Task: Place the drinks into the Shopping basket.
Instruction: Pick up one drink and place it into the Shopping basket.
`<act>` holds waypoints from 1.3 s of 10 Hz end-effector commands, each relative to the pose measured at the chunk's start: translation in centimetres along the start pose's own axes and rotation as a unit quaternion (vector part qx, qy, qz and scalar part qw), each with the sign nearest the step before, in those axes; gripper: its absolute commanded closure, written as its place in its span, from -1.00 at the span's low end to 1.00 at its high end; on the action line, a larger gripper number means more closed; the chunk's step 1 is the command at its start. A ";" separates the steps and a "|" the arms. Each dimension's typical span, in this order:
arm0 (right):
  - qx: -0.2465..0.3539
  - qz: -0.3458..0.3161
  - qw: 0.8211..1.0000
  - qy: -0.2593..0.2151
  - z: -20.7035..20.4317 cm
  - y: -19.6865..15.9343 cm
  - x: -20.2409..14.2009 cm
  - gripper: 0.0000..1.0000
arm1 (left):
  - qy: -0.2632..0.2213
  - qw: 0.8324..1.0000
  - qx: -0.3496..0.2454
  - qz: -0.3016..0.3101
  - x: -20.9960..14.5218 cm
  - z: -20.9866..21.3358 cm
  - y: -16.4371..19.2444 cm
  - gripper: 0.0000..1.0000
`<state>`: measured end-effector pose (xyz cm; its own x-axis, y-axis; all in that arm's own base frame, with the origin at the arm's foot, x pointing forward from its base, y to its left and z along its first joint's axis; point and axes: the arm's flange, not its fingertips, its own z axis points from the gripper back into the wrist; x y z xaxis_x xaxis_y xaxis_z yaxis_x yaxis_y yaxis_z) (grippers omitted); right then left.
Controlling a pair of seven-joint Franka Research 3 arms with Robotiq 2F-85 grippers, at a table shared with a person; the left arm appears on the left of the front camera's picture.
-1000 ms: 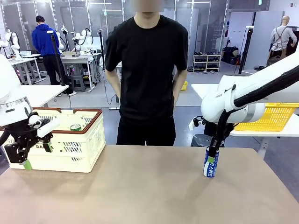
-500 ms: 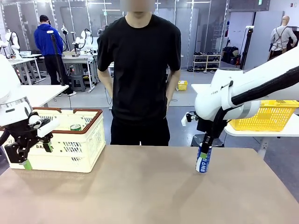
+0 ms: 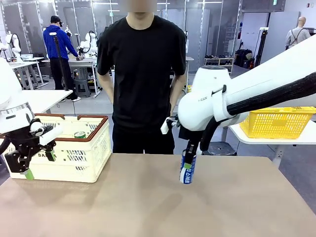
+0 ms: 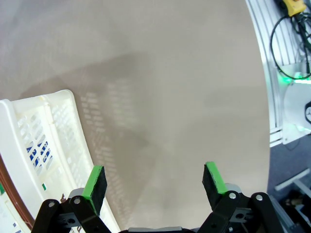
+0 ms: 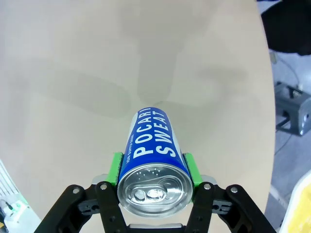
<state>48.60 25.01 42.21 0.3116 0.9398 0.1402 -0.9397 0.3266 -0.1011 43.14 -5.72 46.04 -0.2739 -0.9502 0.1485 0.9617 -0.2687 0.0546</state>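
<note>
The right gripper (image 3: 188, 157) is clamping a slim blue metal can with white lettering (image 3: 187, 169) between its 2 green pads (image 5: 115, 168), holding it upright, slightly tilted, above the middle of the tan table (image 3: 148, 207). The left gripper (image 3: 38, 164) is hanging at the near left with its jaws standing wide apart and holding nothing, just beside the large cream plastic lattice-sided basket with a brown rim (image 3: 69, 150). A green can (image 3: 80, 134) is sitting inside that basket. A person in a black shirt (image 3: 143, 69) is standing at the far side.
</note>
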 end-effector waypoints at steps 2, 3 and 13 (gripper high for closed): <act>-0.001 0.070 0.997 0.019 -1.6 2.6 1.4 0.29 | 0.007 1.000 -0.006 0.006 0.2 0.1 -0.1 -1.00; 0.007 0.095 0.995 0.020 -2.6 3.6 2.2 0.29 | 0.007 1.000 -0.006 0.006 0.2 0.1 -0.1 -1.00; 0.024 0.134 0.991 -0.008 -4.1 4.6 4.0 0.29 | 0.007 1.000 -0.006 0.006 0.2 0.1 -0.1 -1.00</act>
<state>45.76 30.85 37.97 0.0728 0.9936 0.0867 -0.9930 0.0803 -0.0863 43.13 -5.73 46.04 -0.2741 -0.9502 0.1485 0.9616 -0.2688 0.0545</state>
